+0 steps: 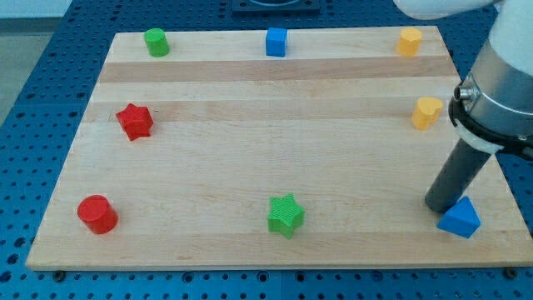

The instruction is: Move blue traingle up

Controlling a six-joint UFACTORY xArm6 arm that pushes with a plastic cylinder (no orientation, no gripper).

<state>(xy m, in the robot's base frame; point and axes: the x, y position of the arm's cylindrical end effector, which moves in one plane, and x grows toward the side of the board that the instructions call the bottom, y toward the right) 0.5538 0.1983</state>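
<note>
Down by the board's (pixel 250 250) bottom-right edge, my tip (pixel 439 206), without jaws, touches the blue triangle (pixel 460 218).

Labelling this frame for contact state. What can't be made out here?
- My tip, camera view: whether it touches the blue triangle; they meet too closely to show a gap.
- Arm above the rod: cut off by the view's top and right edges.
- Two yellow blocks: exact shape too small.

A pale striped wooden board (pixel 250 142) carries a green cylinder (pixel 156 42), blue cube (pixel 276 42), two yellow blocks (pixel 409 41) (pixel 426 112), red star (pixel 134 122), red cylinder (pixel 97 214), green star (pixel 286 215) and blue triangle (pixel 460 218).
</note>
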